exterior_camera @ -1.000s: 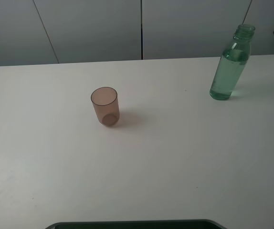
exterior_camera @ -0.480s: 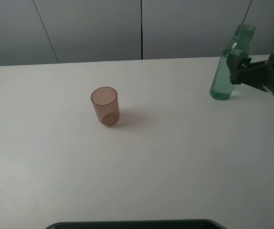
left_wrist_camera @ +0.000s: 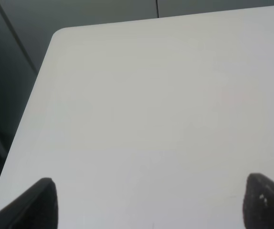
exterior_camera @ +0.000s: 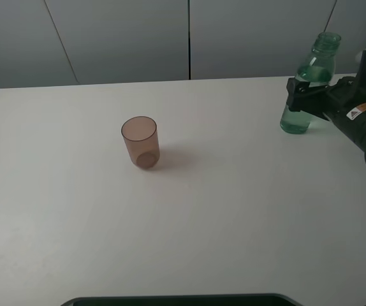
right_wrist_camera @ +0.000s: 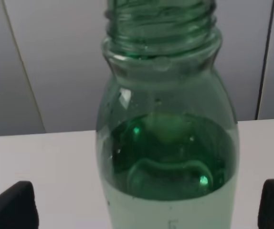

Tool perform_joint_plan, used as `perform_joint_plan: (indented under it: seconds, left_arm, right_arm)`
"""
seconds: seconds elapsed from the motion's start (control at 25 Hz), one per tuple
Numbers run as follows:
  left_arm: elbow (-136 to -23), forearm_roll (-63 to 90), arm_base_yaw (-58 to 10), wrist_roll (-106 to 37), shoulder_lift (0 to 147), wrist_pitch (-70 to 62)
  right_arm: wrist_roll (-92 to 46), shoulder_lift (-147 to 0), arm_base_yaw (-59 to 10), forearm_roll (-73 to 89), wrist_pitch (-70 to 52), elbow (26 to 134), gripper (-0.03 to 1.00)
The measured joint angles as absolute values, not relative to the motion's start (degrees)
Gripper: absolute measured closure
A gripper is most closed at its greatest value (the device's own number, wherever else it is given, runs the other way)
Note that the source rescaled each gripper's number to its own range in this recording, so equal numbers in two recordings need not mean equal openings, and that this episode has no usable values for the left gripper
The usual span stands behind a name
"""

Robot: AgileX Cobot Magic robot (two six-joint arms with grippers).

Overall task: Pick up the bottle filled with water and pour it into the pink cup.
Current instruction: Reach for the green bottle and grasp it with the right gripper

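Note:
The green bottle [exterior_camera: 323, 52], capless and holding water, stands upright at the table's far right. My right gripper [exterior_camera: 296, 95] has come in from the right and is open, with a finger on each side of the bottle's body. In the right wrist view the bottle [right_wrist_camera: 168, 157] fills the middle, and the right gripper [right_wrist_camera: 144, 206] shows both dark fingertips wide apart, clear of the glass. The pink cup [exterior_camera: 139, 141] stands upright and alone left of centre. In the left wrist view my left gripper [left_wrist_camera: 153, 202] is open over bare table.
The white table [exterior_camera: 221, 217] runs back to a grey panelled wall. A dark rounded edge [exterior_camera: 176, 299] lies along the near side. The left wrist view shows the table's rounded corner [left_wrist_camera: 60, 36] and a dark drop beside it.
My right arm has moved in from the right edge to the bottle, and its fingers now stand on either side of it. Bottle and cup have not moved.

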State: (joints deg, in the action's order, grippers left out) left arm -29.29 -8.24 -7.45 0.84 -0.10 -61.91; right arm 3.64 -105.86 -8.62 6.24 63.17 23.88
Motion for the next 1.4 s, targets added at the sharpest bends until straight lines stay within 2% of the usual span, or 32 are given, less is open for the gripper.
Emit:
perform_joint_plan:
  seconds: [0.56, 0.84, 0.88, 0.92, 1.0, 1.4]
  left_arm:
    - [-29.3, -8.2, -7.4, 1.1, -0.1, -61.9]
    - [-29.3, -8.2, -7.4, 1.1, -0.1, -61.9]
    - [-29.3, -8.2, -7.4, 1.1, -0.1, -61.9]
    - [-29.3, -8.2, -7.4, 1.1, -0.1, -61.9]
    - [-29.3, -8.2, -7.4, 1.1, -0.1, -61.9]
    - [-29.3, -8.2, -7.4, 1.1, -0.1, -61.9]
  right_arm:
    - [3.7, -114.1, -8.7, 11.9, 59.3, 35.0, -0.03]
    - [3.7, -115.5, -8.7, 12.7, 58.7, 35.9, -0.03]
    - [3.6, -115.5, -8.7, 12.7, 58.3, 35.9, 0.04]
    - [3.5, -115.5, -8.7, 12.7, 58.2, 35.9, 0.25]
    - [3.2, -115.5, -8.7, 12.7, 57.9, 35.9, 0.9]
    - [2.1, -115.5, -8.8, 13.1, 57.4, 35.9, 0.94]
